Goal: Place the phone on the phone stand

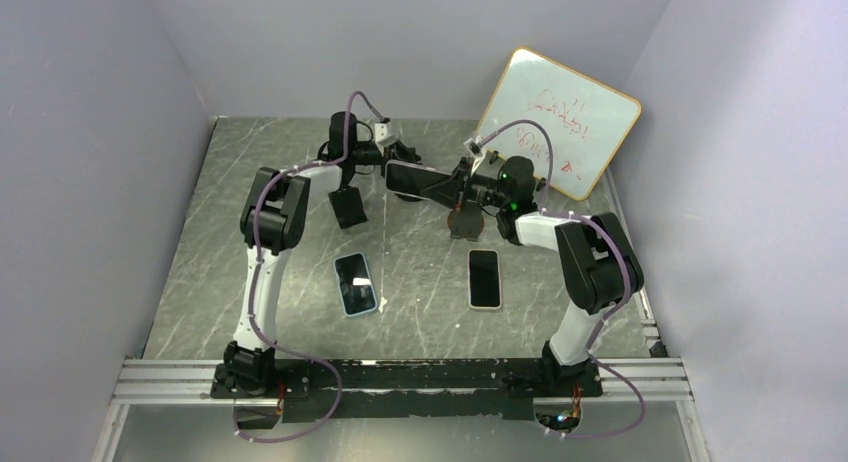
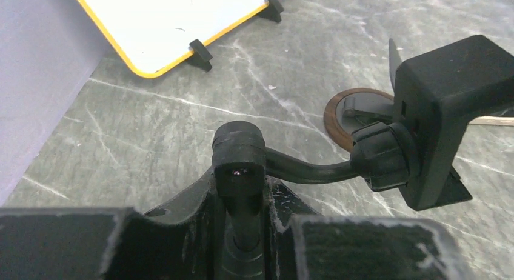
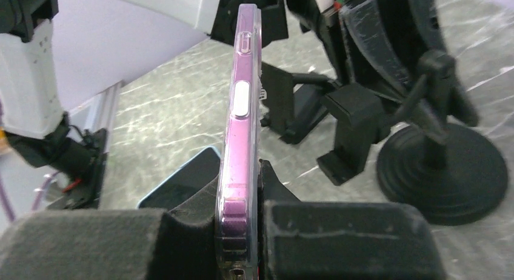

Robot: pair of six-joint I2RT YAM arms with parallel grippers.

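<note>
Grey, white-veined tabletop (image 1: 430,327) boxed in by pale lavender walls (image 1: 100,132). In the upper middle of the overhead frame, raised off that surface, the phone (image 3: 239,110): translucent purple case, seen edge-on in the right wrist view with its side buttons toward the camera. Clenched on its near end, the right gripper (image 3: 239,222), one black foam pad against each face.

To the right of the phone in that same view, the phone stand (image 3: 442,165): round black foot on the tabletop, thin upright stem, blocky cradle (image 2: 448,104) on a ball joint at the end of a curved arm. At the bottom centre of the left wrist frame, the left gripper (image 2: 242,222), fingers close on either side of the stand's black knob (whether actually clamped or only closing in, impossible to say).

Behind the cradle, a brown-rimmed round base (image 2: 336,119). Left of centre overhead, another black holder (image 1: 347,204). Lower down, flat on the tabletop and well apart, a blue-cased handset (image 1: 355,284) and a pale-cased handset (image 1: 485,278). In the upper right, propped against the wall, a yellow-edged whiteboard (image 1: 558,122) with faint red scribbles.
</note>
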